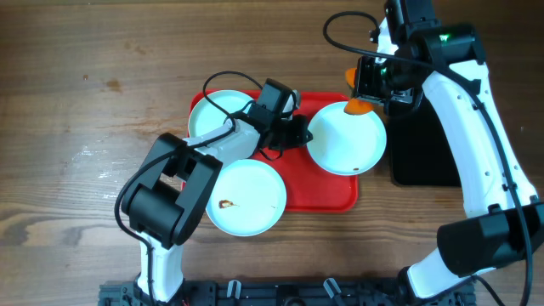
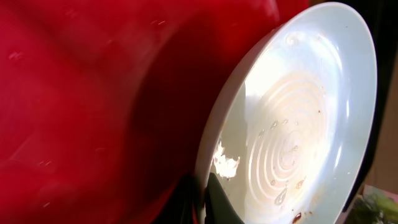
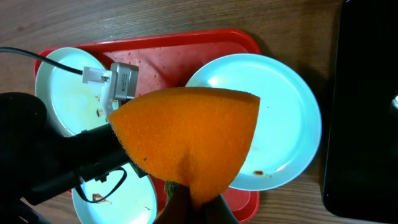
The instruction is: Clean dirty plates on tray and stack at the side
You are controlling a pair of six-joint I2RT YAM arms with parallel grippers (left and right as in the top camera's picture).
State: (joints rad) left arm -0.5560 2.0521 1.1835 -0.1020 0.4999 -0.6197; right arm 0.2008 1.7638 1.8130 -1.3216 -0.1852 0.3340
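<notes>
- Under the right gripper [image 1: 367, 89]: an orange wedge-shaped foam sponge [image 3: 186, 137], pinched tight between the fingers. It hangs over the far rim of a round pale mint-white shallow plate [image 1: 346, 140], called the held plate below. The sponge hides the contact spot, so I can't tell whether it touches.
- The held plate lies at the right end of the large red rectangular plastic tray [image 1: 323, 191]. It overhangs the tray's right edge, toward the narrow black tray [image 1: 421, 144].
- The left gripper [image 1: 297, 132] is at the left rim of the held plate. The left wrist view shows one dark finger [image 2: 217, 202] on each side of the rim. It looks clamped on the plate, probably steadying it for the scrub.
- Small brown specks [image 3: 258, 172] show on the held plate, near the rim closest to the robot.
- Behind and left of the left gripper: a second matching plate, the rear plate [image 1: 208, 119], flat on the tray, with a few specks near its edge.
- In front and left of the left gripper: a third, the front plate [image 1: 255, 191], hanging off the tray's front edge, with a brown smear [image 1: 225, 204] on it.
- Progress: early. Wiping of the first plate is about to start or barely under way. No plate is stacked at the side. Left to do: scrub all three plates, then stack them.
</notes>
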